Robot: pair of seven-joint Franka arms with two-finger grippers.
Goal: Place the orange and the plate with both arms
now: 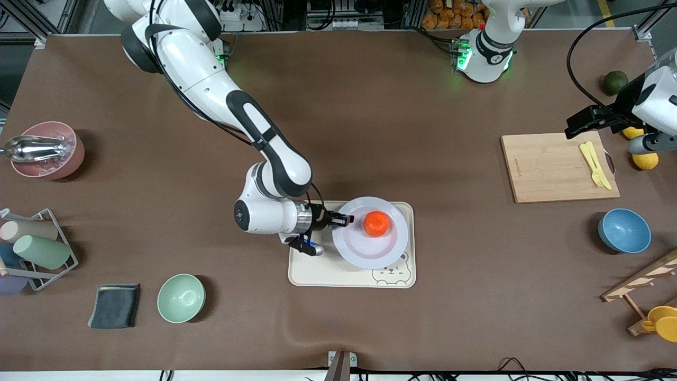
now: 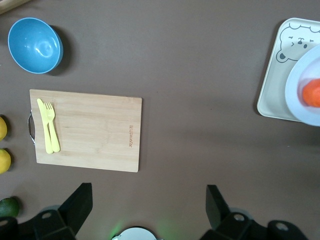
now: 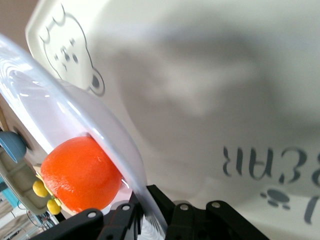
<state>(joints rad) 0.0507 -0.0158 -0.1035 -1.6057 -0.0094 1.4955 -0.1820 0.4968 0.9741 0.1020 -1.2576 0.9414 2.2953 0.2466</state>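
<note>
The right arm reaches out over the middle of the brown bench (image 1: 370, 132), and its right pincer (image 1: 342, 218) is clamped on the rim of the plate (image 1: 370, 248), at the edge toward the right arm's end of the bench. In the right wrist view the thin pale rim runs straight down between the two black fingers (image 3: 125, 215), which are shut tight on it. The plate is over the cream bear tray (image 1: 317, 272), and from that wrist camera it looks tipped, with the tray's surface showing under it; whether its other edge touches the tray I cannot tell. The orange (image 1: 376, 223) sits on the plate, on the part farther from the front camera.

The left arm waits, with its left pincer (image 2: 145, 210) high over the bench toward its own end, near the wooden cutting board (image 1: 555, 169). Its fingers are spread wide with nothing between them. A yellow fork and knife (image 1: 595, 164) lie on the board. A blue bowl (image 1: 624, 230) stands nearer the front camera than the board, and two lemons (image 1: 645, 160) and a dark green fruit (image 1: 615, 82) lie close to the bench's end.
</note>
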